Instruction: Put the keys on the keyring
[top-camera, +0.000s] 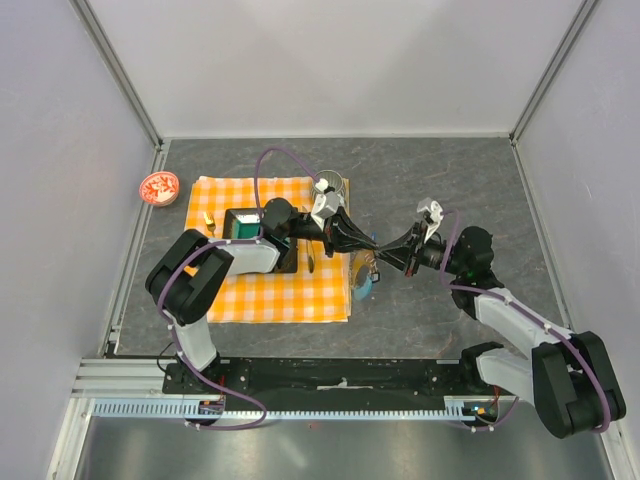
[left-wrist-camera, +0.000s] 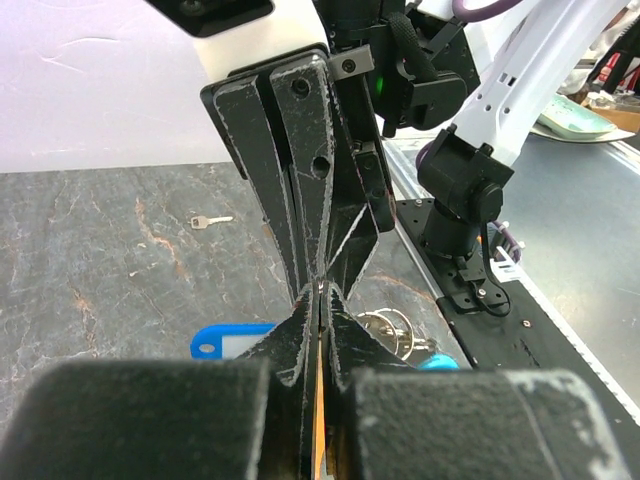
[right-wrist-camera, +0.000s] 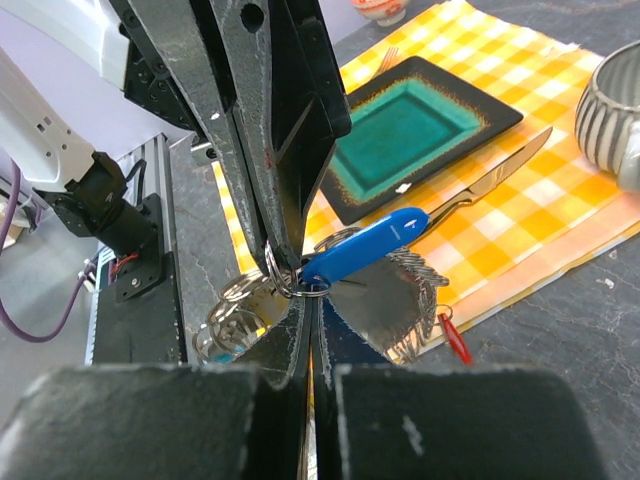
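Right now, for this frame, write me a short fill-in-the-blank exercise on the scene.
1. The left gripper and the right gripper are both ___, tip to tip.
2. The knife lies beside the plate on the checked ___.
3. The long tag on the ring at their tips is ___.
Missing: shut; cloth; blue.

The top view looks down on the whole table; both wrist views, close along meeting fingertips, face each other.
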